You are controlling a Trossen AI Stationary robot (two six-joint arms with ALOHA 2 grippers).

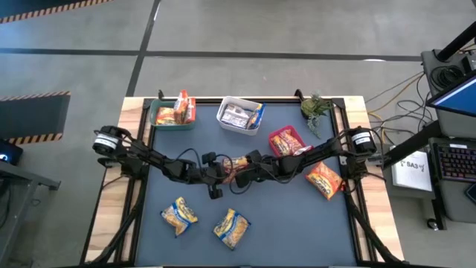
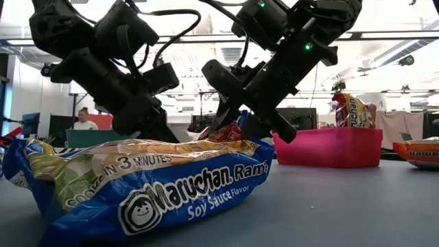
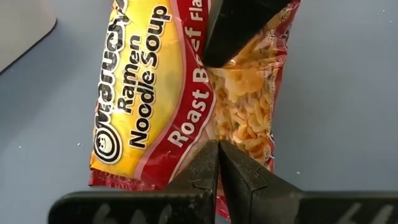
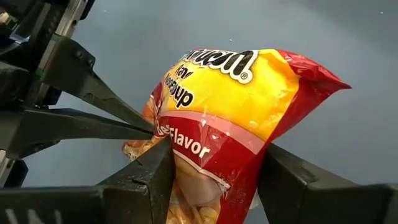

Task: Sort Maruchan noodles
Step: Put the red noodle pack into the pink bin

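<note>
Taking the Roast Beef packet (image 1: 238,163) at the middle of the dark table mat (image 1: 297,223) as the landmark, both arms meet over it. The right gripper (image 4: 211,180) clamps one end of this red-and-yellow packet, its fingers (image 4: 149,174) spread to the packet's width with the crinkled plastic bulging between them. The left gripper (image 3: 217,155) comes in from the other side with its tips pressed together; in the right wrist view they touch the packet's edge, but whether they pinch the plastic cannot be told.

Nearer the front edge of the table than the Roast Beef packet lie two loose packets: one blue-edged packet (image 1: 179,214) toward the left arm's side and another yellow packet (image 1: 231,227) just beside it. In the low view a blue Soy Sauce packet (image 2: 144,185) fills the foreground.

To the right of the held packet an orange packet (image 1: 324,180) lies flat on the mat.

Beyond the held packet stand three bins in a row along the far edge: a green bin (image 1: 169,119) with orange packets in it, a white bin (image 1: 239,115) with silver and blue packets, and a red bin (image 1: 286,141) closest to the right arm, also holding packets. A small green plant (image 1: 316,108) sits at the far right corner.
</note>
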